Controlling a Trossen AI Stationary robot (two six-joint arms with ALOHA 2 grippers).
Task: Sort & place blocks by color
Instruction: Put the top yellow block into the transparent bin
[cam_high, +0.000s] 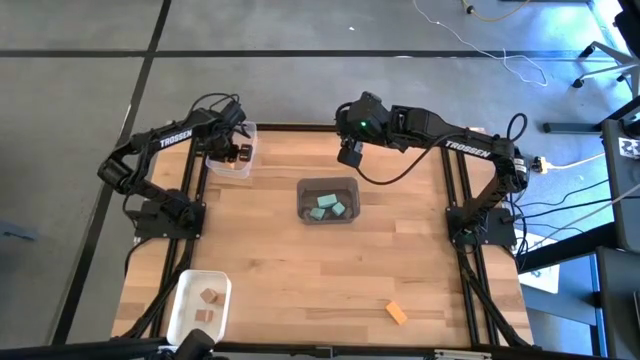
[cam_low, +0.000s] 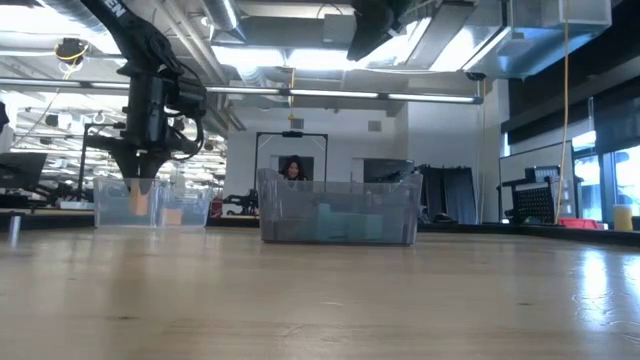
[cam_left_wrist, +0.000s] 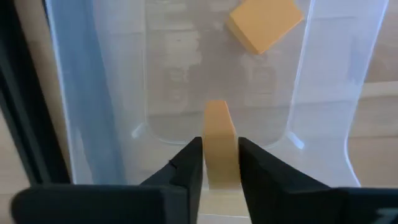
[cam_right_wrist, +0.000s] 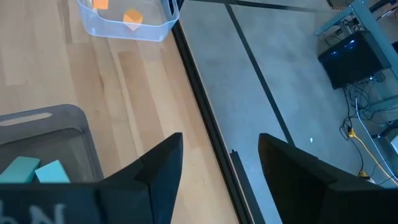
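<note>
Now the left hand (cam_left_wrist: 221, 163), at ten o'clock, clamps an orange block (cam_left_wrist: 220, 149) over the clear bin (cam_high: 240, 160); release it low and gently.

I saw one orange block (cam_left_wrist: 219, 146) upright between my left fingers, another (cam_left_wrist: 264, 23) lying at upper right; teal blocks (cam_high: 329, 206) mid-frame, tan blocks (cam_high: 208, 304) lower left, a stray orange block (cam_high: 397, 313) lower right.

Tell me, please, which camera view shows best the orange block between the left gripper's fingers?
The left wrist view: the orange block stands large between the left gripper fingers, over the clear bin. The low view shows it small; the high view hides it; the right wrist view shows only a distant speck.
</note>
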